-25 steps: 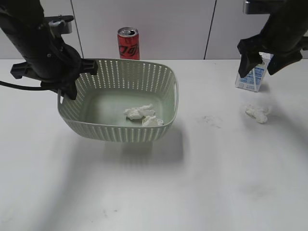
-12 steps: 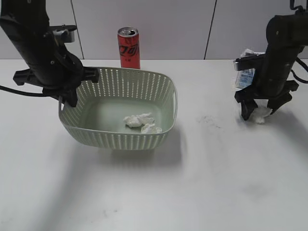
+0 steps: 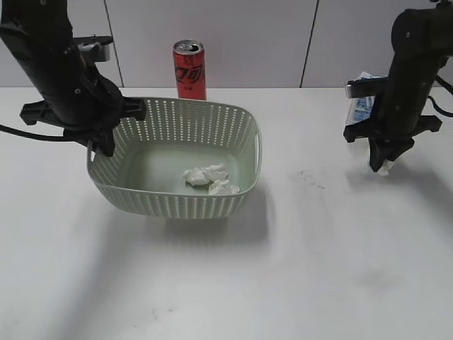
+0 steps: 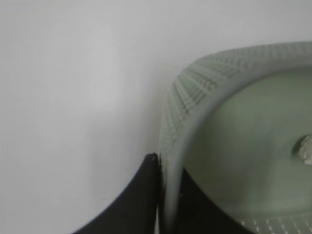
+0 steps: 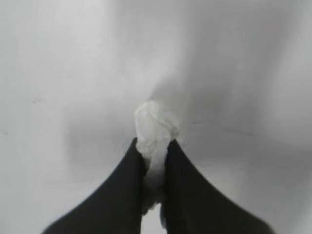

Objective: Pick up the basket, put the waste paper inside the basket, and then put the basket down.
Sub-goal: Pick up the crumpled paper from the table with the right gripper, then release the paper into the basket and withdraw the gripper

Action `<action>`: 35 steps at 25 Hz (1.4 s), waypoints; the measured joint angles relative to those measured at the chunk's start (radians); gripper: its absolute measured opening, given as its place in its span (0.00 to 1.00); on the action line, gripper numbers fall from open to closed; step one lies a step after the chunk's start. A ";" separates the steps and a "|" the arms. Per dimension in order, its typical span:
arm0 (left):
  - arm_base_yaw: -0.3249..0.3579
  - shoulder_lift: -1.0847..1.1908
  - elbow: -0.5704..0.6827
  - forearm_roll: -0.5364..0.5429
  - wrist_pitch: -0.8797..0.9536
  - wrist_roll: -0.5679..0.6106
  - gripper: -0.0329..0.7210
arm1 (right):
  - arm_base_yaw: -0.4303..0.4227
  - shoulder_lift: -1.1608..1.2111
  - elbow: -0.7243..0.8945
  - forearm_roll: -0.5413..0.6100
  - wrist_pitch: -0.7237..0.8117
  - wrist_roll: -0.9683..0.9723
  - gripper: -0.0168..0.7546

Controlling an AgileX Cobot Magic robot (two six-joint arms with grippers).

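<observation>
Exterior view: the right tool point(image 3: 383, 164) has dropped onto the last loose paper wad point(image 3: 386, 167) at about 3 o'clock on the counter point(image 3: 297, 269) and closed on it. A second ago it hung spread above the wad, and half a second ago its fingers straddled the wad. The right wrist view confirms this: the two dark fingers are pressed together with the wad point(image 5: 155, 134) pinched between them, its top bulging out past the fingertips. The wad looks to be at counter level or only just off it (I cannot tell which).

The left tool point(image 3: 106, 138) clamps the left rim of the basket point(image 3: 248, 145), and the left wrist view shows one finger on each side of the wall point(image 4: 168, 161). The basket hangs tilted near 10 o'clock, a little lower and more level than a second ago. Two wads point(image 3: 209, 177) lie in its right-hand corner.

In my judgement, two of three wads are in and the third is now secured. What remains is to carry it left over the basket, release it, and set the basket down. The soft tissue could slip from so narrow a pinch.

The red can point(image 3: 189, 69) and milk carton point(image 3: 361, 108) stand at the back.
</observation>
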 joint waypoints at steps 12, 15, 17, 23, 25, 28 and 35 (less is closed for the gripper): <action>0.000 0.000 0.000 -0.019 -0.004 0.000 0.04 | 0.235 -0.313 -0.014 0.452 0.037 -0.332 0.10; 0.000 0.000 0.000 -0.031 -0.004 0.000 0.04 | 0.342 -0.341 -0.018 0.502 -0.024 -0.382 0.10; 0.000 0.000 0.000 -0.037 -0.003 0.000 0.04 | 0.394 -0.335 -0.018 0.509 -0.068 -0.399 0.12; 0.000 0.000 0.000 -0.039 0.012 0.000 0.04 | 0.445 -0.305 -0.018 0.513 -0.110 -0.411 0.77; 0.000 0.000 0.000 -0.040 0.016 0.000 0.04 | 0.443 -0.299 -0.018 0.493 -0.111 -0.384 0.83; 0.000 0.000 0.000 -0.044 0.028 0.004 0.04 | 0.427 -0.299 -0.022 0.418 -0.108 -0.305 0.84; 0.000 0.000 0.000 -0.052 0.031 0.055 0.04 | 0.208 -0.299 -0.051 0.258 0.109 -0.217 0.81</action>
